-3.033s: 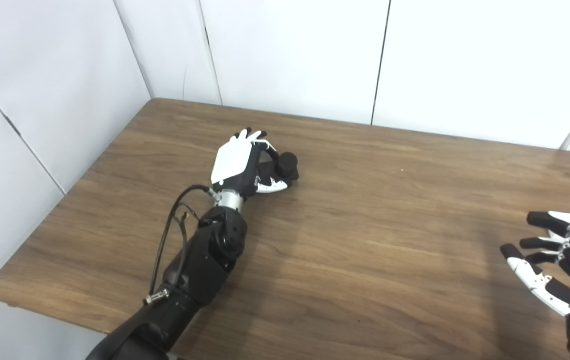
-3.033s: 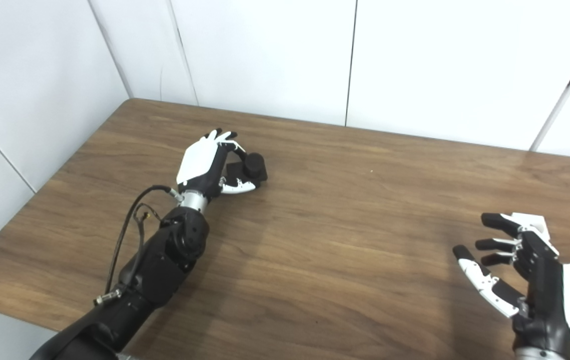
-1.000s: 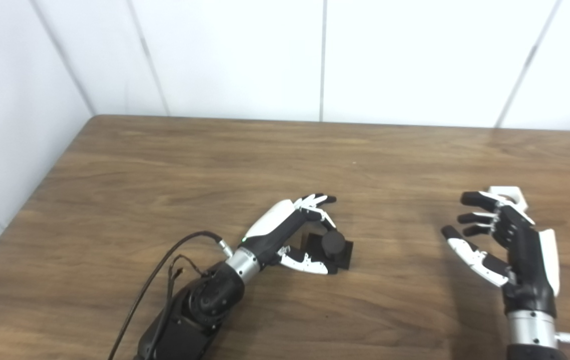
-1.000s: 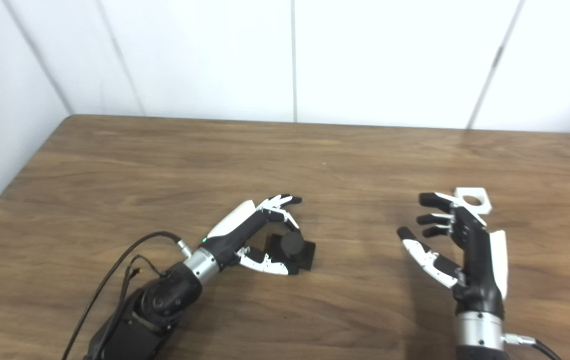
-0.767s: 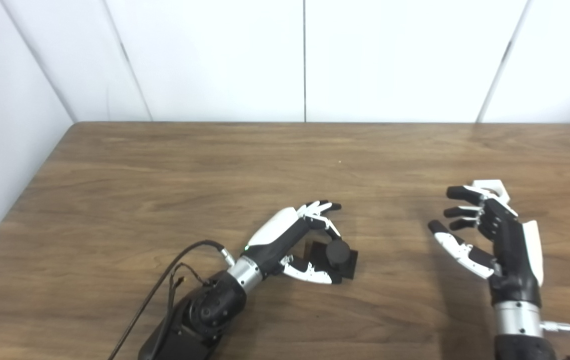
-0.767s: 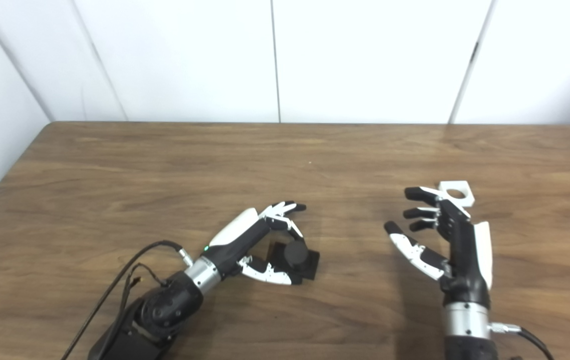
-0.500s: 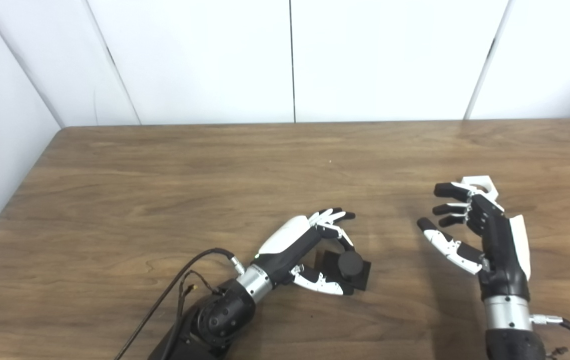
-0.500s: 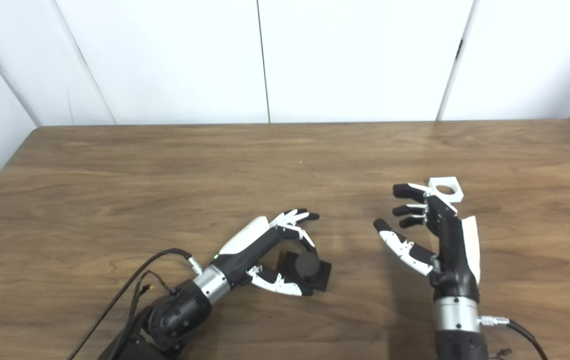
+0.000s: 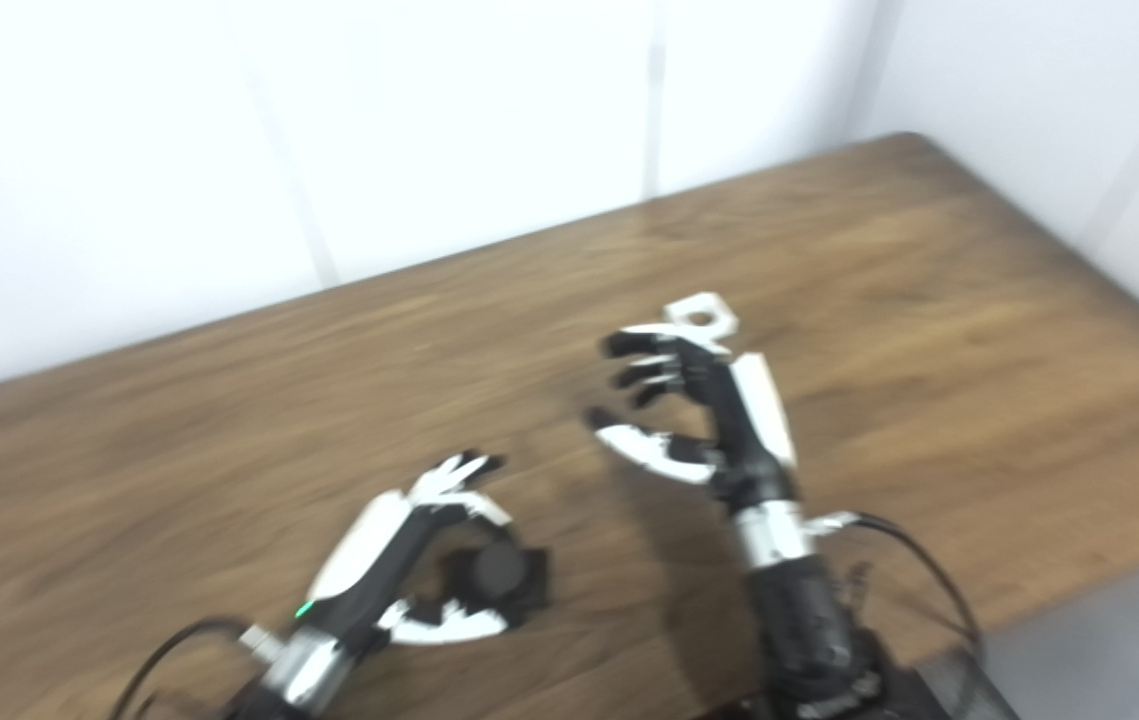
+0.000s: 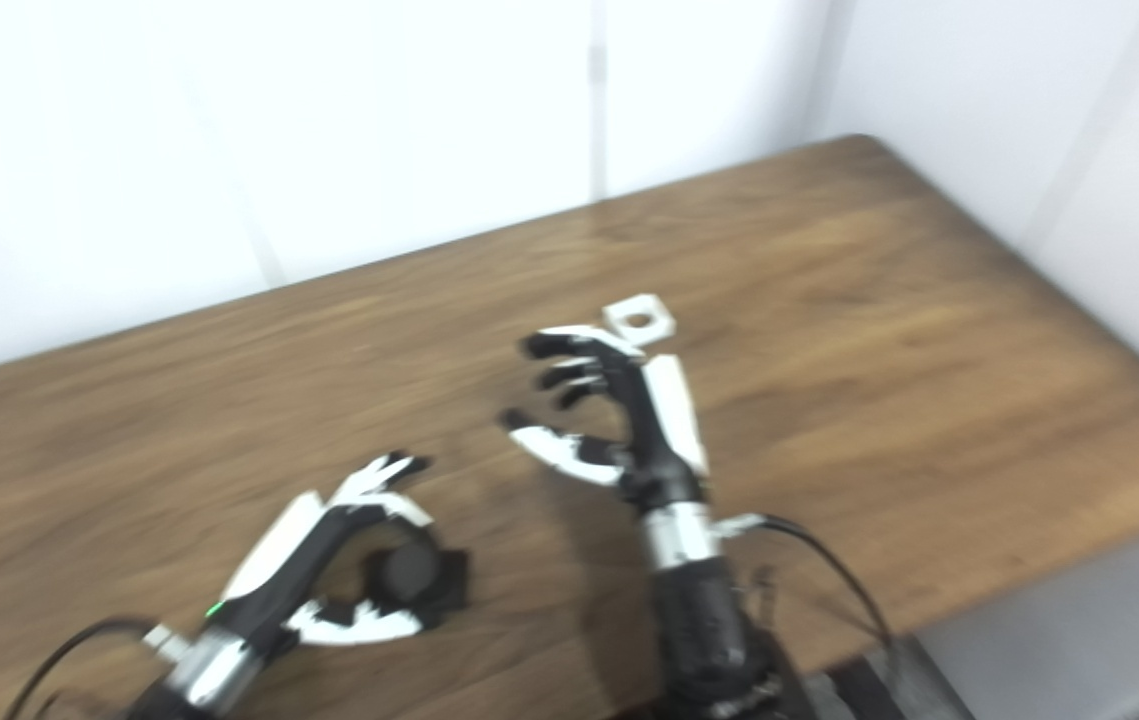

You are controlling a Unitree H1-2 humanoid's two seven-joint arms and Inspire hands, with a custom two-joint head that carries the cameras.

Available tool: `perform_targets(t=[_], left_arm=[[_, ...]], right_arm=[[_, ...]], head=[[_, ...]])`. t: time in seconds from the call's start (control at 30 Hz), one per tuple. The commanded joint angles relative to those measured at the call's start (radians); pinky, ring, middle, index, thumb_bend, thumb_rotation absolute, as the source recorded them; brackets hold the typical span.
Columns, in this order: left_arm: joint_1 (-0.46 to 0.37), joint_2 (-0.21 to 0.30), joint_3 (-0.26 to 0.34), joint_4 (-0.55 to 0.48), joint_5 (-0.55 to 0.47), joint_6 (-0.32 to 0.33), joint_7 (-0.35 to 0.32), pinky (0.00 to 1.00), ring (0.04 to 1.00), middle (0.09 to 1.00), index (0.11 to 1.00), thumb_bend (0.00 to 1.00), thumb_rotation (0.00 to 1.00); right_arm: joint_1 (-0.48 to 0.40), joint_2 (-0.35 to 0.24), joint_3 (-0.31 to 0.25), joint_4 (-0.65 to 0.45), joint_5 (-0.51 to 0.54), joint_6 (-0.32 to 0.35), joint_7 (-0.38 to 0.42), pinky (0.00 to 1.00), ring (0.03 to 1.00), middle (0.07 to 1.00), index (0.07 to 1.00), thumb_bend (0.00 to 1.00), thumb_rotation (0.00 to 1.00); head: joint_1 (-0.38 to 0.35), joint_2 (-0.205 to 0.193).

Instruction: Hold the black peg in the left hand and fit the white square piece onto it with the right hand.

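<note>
Risk is judged highest at the pickup: the white square piece (image 10: 639,319) lies flat on the table (image 10: 879,330) just beyond the right hand (image 10: 619,410), so it could be nudged away rather than caught if the fingers are closed early. Blur in both views also makes exact contact hard to confirm. The right hand is held upright, fingers spread and curled, nothing pinched. The left hand (image 9: 399,560) is laid low near the front edge, fingers and thumb curled around the black peg (image 9: 497,572), which appears gripped at its square base; a slack grip would let it tilt during fitting.
</note>
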Motion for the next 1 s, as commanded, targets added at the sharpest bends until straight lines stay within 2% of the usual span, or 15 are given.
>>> perform_targets(t=[0.0, 0.2, 0.4, 0.5, 0.63, 0.73, 0.8, 0.87, 0.97], left_arm=[[0.037, 0.049, -0.001, 0.025, 0.013, 0.012, -0.053, 1.00, 1.000, 0.929, 0.487, 0.52, 0.06], [0.043, 0.041, 0.012, 0.028, 0.001, 0.002, -0.068, 0.99, 1.000, 0.921, 0.487, 0.52, 0.05], [0.050, 0.039, 0.023, 0.017, -0.005, 0.007, -0.076, 1.00, 1.000, 0.923, 0.487, 0.52, 0.05], [0.056, 0.039, 0.028, 0.009, -0.003, 0.008, -0.077, 1.00, 0.999, 0.921, 0.487, 0.52, 0.05], [0.057, 0.036, 0.034, 0.014, -0.007, 0.004, -0.082, 1.00, 1.000, 0.923, 0.487, 0.52, 0.05], [0.056, 0.033, 0.037, 0.017, -0.002, 0.007, -0.082, 0.99, 0.999, 0.922, 0.487, 0.52, 0.05], [0.057, 0.032, 0.037, 0.020, 0.000, 0.005, -0.081, 0.99, 1.000, 0.921, 0.487, 0.52, 0.05], [0.060, 0.031, 0.037, 0.019, -0.001, 0.008, -0.081, 0.99, 1.000, 0.922, 0.487, 0.52, 0.05], [0.067, 0.031, 0.037, 0.014, 0.005, 0.012, -0.079, 0.98, 0.999, 0.922, 0.487, 0.52, 0.05]], right_arm=[[0.044, 0.046, 0.002, -0.005, -0.019, -0.018, -0.028, 0.49, 0.581, 0.679, 0.645, 0.48, 0.00], [0.027, 0.027, -0.005, 0.002, -0.008, -0.025, -0.034, 0.47, 0.577, 0.679, 0.648, 0.47, 0.00], [-0.034, -0.025, -0.039, -0.006, -0.026, -0.005, -0.013, 0.45, 0.572, 0.672, 0.651, 0.49, 0.02], [-0.084, -0.077, -0.068, -0.008, -0.016, 0.015, 0.030, 0.45, 0.585, 0.679, 0.650, 0.50, 0.02], [-0.168, -0.166, -0.093, 0.000, -0.024, 0.085, 0.103, 0.48, 0.615, 0.697, 0.654, 0.52, 0.04], [-0.227, -0.251, -0.087, 0.026, -0.062, 0.118, 0.158, 0.49, 0.639, 0.712, 0.659, 0.54, 0.05], [-0.268, -0.305, -0.079, 0.037, -0.105, 0.163, 0.197, 0.55, 0.690, 0.737, 0.667, 0.56, 0.10], [-0.314, -0.352, -0.074, 0.060, -0.121, 0.206, 0.239, 0.56, 0.701, 0.756, 0.671, 0.57, 0.10], [-0.376, -0.415, -0.059, 0.134, -0.141, 0.218, 0.279, 0.55, 0.691, 0.785, 0.673, 0.58, 0.09]], head=[[-0.006, -0.004], [-0.008, -0.012], [-0.007, -0.016], [-0.008, -0.015], [-0.005, -0.020], [0.002, -0.015], [0.003, -0.014], [0.004, -0.014], [0.010, -0.013]])
